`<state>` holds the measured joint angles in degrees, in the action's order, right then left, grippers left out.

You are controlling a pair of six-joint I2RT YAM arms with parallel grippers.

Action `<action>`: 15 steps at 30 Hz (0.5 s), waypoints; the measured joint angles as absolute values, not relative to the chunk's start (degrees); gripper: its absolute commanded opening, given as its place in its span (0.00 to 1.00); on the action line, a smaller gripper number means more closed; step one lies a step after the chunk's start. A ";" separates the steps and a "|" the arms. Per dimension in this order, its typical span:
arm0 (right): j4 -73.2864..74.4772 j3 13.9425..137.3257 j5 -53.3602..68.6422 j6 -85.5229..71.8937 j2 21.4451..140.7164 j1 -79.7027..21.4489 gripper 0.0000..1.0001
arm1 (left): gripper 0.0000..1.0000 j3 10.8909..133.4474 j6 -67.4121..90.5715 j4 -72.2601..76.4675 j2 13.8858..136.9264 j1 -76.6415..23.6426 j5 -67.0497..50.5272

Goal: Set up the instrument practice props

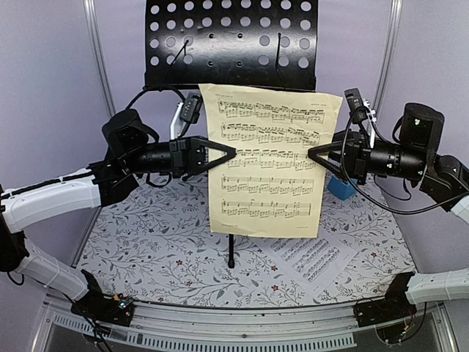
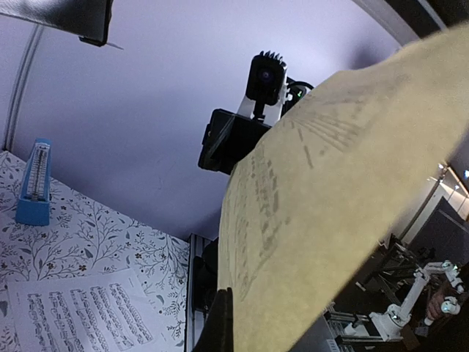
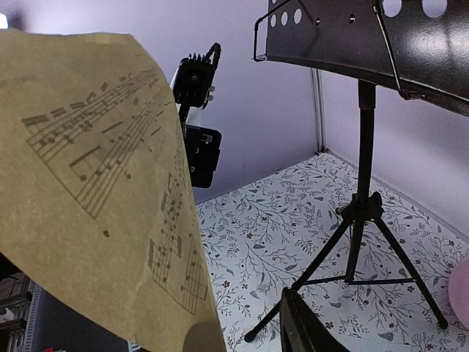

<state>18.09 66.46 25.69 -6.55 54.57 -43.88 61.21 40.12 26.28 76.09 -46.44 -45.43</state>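
Observation:
The black perforated music stand (image 1: 231, 44) stands at the back on its tripod (image 3: 363, 213). The pale-yellow sheet (image 1: 267, 161) hangs upright in the air in front of it. My left gripper (image 1: 233, 152) is shut on the sheet's left edge. In the left wrist view one finger (image 2: 220, 323) lies tight against the sheet (image 2: 330, 205). My right gripper (image 1: 310, 154) is at the right edge with its jaws apart. One finger (image 3: 304, 330) stands clear of the sheet (image 3: 95, 191), the other is behind it. The white sheet (image 1: 315, 257) lies flat at front right. The blue metronome (image 1: 341, 187) stands behind my right gripper.
A pink plate (image 3: 463, 293) shows at the right wrist view's edge, beside the tripod feet. The stand's pole (image 1: 231, 253) meets the floral tablecloth (image 1: 146, 249) just below the hanging sheet. Purple walls close in the back and sides.

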 measured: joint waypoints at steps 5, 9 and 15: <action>18.37 68.03 25.71 -6.83 56.34 -44.80 0.16 | 0.00 61.23 39.20 25.08 76.09 -47.24 -44.05; 19.33 71.37 25.58 -6.83 58.19 -45.21 0.00 | 0.00 61.54 38.04 23.75 76.09 -47.92 -42.85; 20.84 75.99 25.52 -7.99 60.05 -45.34 0.00 | 0.23 62.81 34.44 20.23 75.40 -48.38 -37.87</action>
<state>20.84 75.99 25.52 -7.99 60.05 -45.34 62.81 34.44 20.23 75.40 -48.38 -37.87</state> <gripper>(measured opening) 0.011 0.112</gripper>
